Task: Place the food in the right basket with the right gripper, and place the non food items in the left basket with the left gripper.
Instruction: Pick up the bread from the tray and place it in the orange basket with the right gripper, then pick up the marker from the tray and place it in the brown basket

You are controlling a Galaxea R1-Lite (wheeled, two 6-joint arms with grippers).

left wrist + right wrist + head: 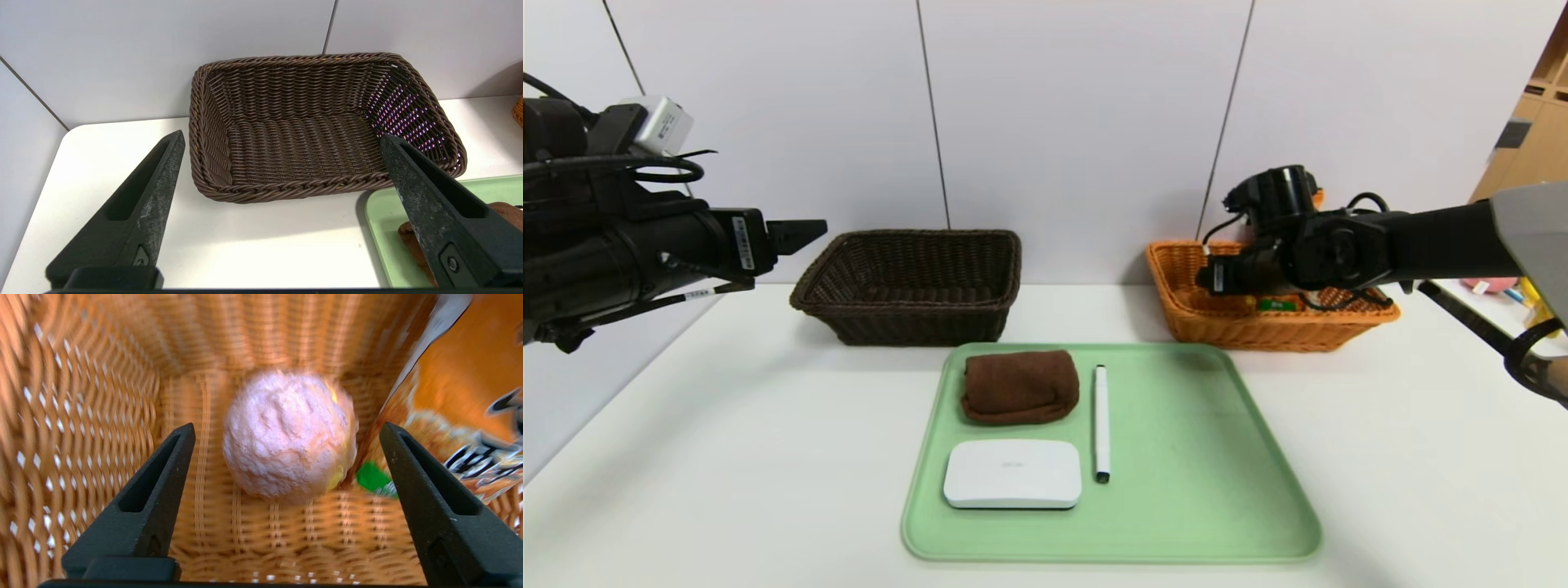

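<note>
food step: bun (290, 435) in right basket (1282, 331) beside snack bag (461, 416), likely done | right gripper (287, 426): spread, empty, over bun | left gripper (282, 136): open, parked near left basket (907, 309) | next: lift right clear, left takes towel (1021, 387)

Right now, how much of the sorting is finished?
Food looks done: the bun and snack bag lie in the orange basket. Nothing is in hand; the right gripper is open over the bun. Left to do: towel, pen and white box, all on the tray.
</note>
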